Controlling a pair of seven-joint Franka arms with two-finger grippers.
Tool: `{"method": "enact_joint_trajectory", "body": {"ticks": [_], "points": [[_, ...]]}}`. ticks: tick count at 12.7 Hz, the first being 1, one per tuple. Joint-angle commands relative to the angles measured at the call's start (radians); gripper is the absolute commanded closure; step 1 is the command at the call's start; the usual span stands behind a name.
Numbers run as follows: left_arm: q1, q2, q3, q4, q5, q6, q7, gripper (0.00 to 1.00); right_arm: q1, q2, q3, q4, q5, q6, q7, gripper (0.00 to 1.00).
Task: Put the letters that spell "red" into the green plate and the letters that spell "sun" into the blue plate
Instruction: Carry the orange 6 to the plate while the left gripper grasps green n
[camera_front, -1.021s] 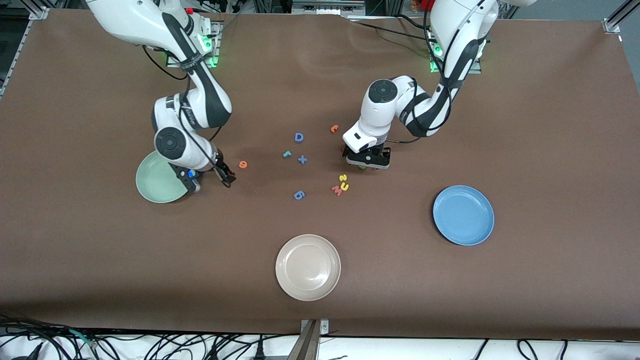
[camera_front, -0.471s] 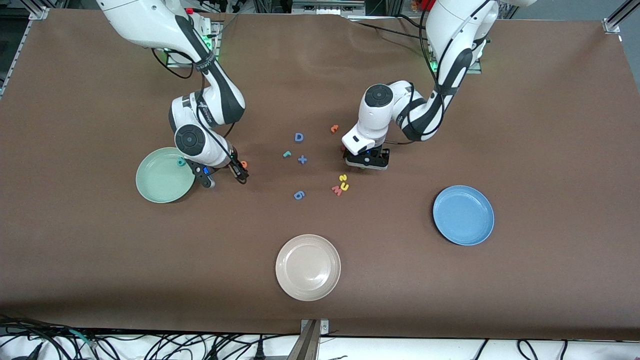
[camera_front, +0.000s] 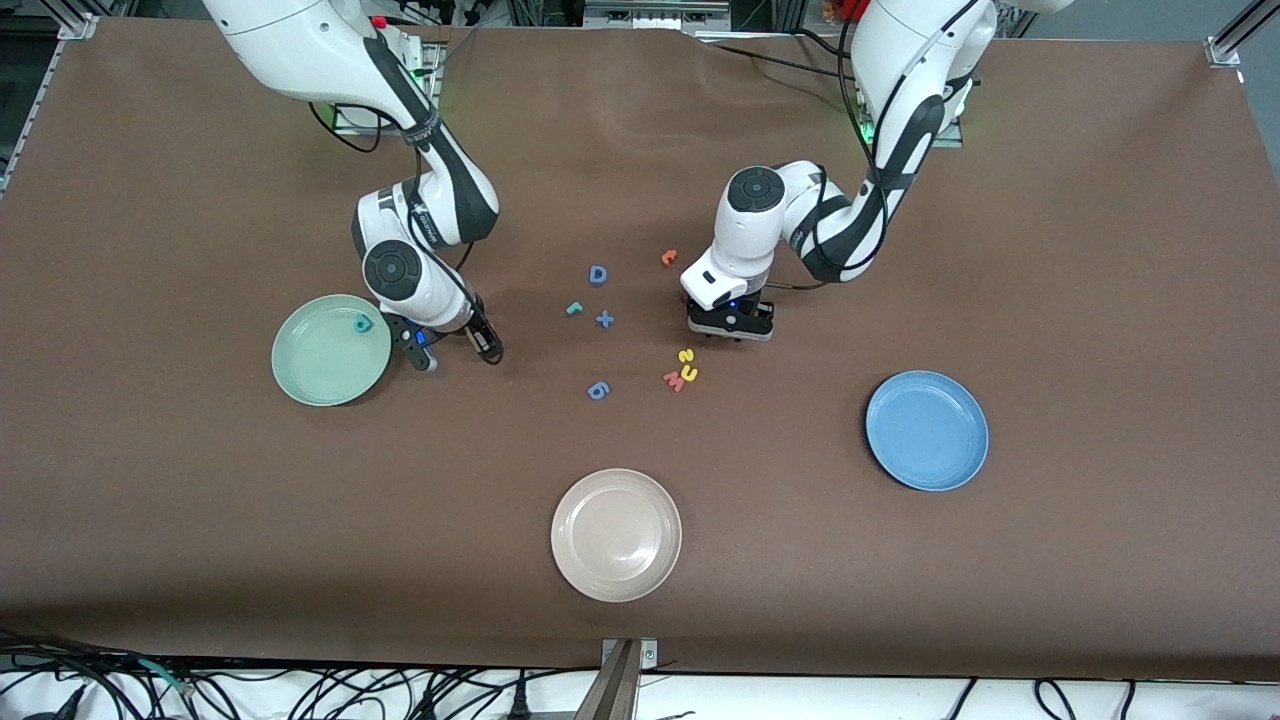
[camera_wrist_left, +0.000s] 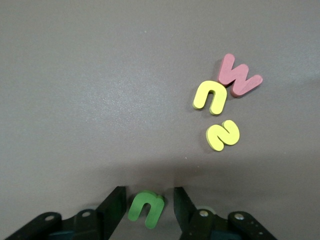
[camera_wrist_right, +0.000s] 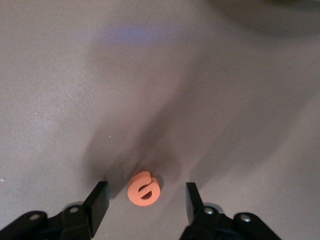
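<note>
On the brown counter (camera_front: 900, 250), the left gripper (camera_wrist_left: 145, 212) is down with its jaws parted around the green arch letter (camera_wrist_left: 146, 207), gaps on both sides. The right gripper (camera_wrist_right: 144, 200) stands jaws-apart around the orange 6 (camera_wrist_right: 143, 189), just beside the green plate (camera_front: 310, 375), which holds a teal letter (camera_front: 362, 322); the blue plate (camera_front: 927, 430) lies well apart.

We're high across the table, looking down at both bases at twelve o'clock. Left wrist camera hangs close over the green arch letter near the yellow s (camera_wrist_left: 223, 135), also in front view at center (camera_front: 685, 355). Right wrist camera sits just as close above the orange 6 (camera_wrist_right: 143, 189).
</note>
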Motion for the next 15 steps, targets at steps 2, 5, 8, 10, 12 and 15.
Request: {"method": "enact_joint_trajectory", "body": {"ticks": [2, 5, 8, 10, 12, 15], "points": [[-0.012, 0.016, 0.011, 0.009, 0.035, -0.003, -0.034, 0.66, 0.005, -0.004, 0.001, -0.009, 0.015, 0.015, 0.011, 0.31], [-0.016, 0.016, 0.011, 0.009, 0.035, -0.003, -0.049, 0.75, 0.005, -0.002, 0.001, -0.009, 0.015, 0.016, 0.008, 0.47], [-0.016, 0.016, 0.011, 0.009, 0.035, -0.009, -0.051, 0.76, 0.005, 0.000, 0.001, -0.011, 0.015, 0.032, 0.008, 0.48], [-0.015, 0.016, 0.011, 0.009, 0.035, -0.009, -0.051, 0.73, 0.005, 0.003, 0.001, -0.011, 0.015, 0.035, 0.001, 0.55], [-0.013, 0.013, 0.011, 0.009, 0.035, -0.011, -0.051, 0.70, 0.005, 0.003, 0.001, -0.011, 0.013, 0.035, -0.012, 0.81], [-0.013, 0.007, 0.011, 0.009, 0.035, -0.015, -0.060, 0.63, 0.005, 0.000, 0.001, -0.006, 0.012, 0.027, -0.012, 0.88]]}}
